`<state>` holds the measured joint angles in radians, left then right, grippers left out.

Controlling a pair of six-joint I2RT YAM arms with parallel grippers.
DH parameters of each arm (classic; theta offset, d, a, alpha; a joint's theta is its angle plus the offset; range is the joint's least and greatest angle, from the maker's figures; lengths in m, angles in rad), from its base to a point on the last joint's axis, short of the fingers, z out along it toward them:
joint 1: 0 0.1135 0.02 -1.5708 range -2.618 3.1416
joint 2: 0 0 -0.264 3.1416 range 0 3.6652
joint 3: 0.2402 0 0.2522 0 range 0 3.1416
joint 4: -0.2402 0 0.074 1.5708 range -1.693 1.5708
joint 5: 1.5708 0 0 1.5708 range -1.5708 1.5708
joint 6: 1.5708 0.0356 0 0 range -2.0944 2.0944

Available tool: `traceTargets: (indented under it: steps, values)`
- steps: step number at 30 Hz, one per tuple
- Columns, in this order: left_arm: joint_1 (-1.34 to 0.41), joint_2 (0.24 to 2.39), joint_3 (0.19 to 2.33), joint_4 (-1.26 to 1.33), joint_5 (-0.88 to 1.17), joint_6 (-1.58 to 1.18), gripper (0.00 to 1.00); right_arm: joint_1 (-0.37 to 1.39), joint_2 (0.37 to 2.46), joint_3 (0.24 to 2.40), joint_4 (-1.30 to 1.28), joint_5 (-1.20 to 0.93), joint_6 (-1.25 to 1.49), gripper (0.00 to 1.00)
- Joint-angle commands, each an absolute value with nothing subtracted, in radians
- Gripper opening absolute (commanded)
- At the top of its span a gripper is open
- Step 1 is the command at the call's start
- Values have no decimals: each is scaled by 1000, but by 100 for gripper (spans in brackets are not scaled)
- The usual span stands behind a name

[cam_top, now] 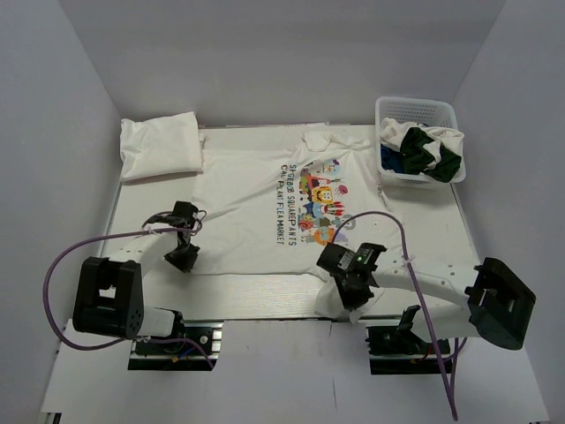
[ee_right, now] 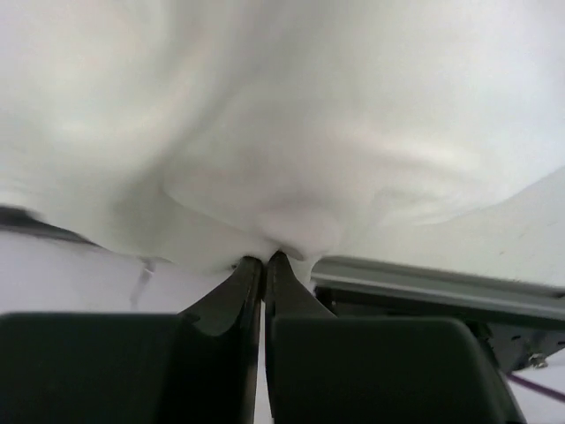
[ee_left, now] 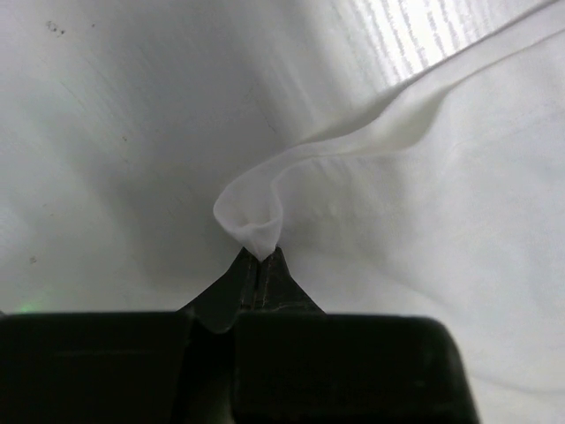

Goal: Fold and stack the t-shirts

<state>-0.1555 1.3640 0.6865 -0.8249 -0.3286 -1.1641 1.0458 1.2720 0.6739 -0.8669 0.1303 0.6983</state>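
A white table bears the work. In its middle the printed shirt lies spread flat with the cartoon picture and the text facing up. It is white and covers most of the table's centre; its near right corner reaches the near edge of the table.

At the far left corner lies a folded shirt, also white, just beside the printed shirt. At the far right corner stands a white basket. Inside it are a green shirt, a blue shirt and some white cloth, all crumpled together.

The left gripper is at the near left corner of the printed shirt. Its jaws are pressed together on the cloth's edge, and a small loop of cloth stands up from the tips.

The right gripper is at the near right corner of the same shirt, by the table's edge. Its jaws are also pressed together and pinch a bunch of the white cloth.
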Motion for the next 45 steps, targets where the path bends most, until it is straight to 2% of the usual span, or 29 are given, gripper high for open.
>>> traceTargets:
  steps: [1,7,16,25,34,41,45]
  values:
    - [-152,1315,690,-885,-333,-1167,0,1028,1241,794,-874,340,733,0]
    - [-152,1269,758,-839,-308,-1123,0,919,1255,955,-859,529,696,0]
    - [-152,1385,917,-810,-325,-1123,0,750,1339,1129,-637,592,551,0]
    - [-110,1566,1089,-801,-325,-1123,0,586,1459,1259,-491,584,446,0]
    - [-81,1706,1236,-700,-275,-1081,0,485,1612,1315,-298,473,272,0]
    - [-72,1851,1379,-730,-278,-1081,0,419,1795,1449,-301,475,213,0]
    - [-61,1885,1437,-803,-317,-1117,7,379,1936,1555,-297,480,213,0]
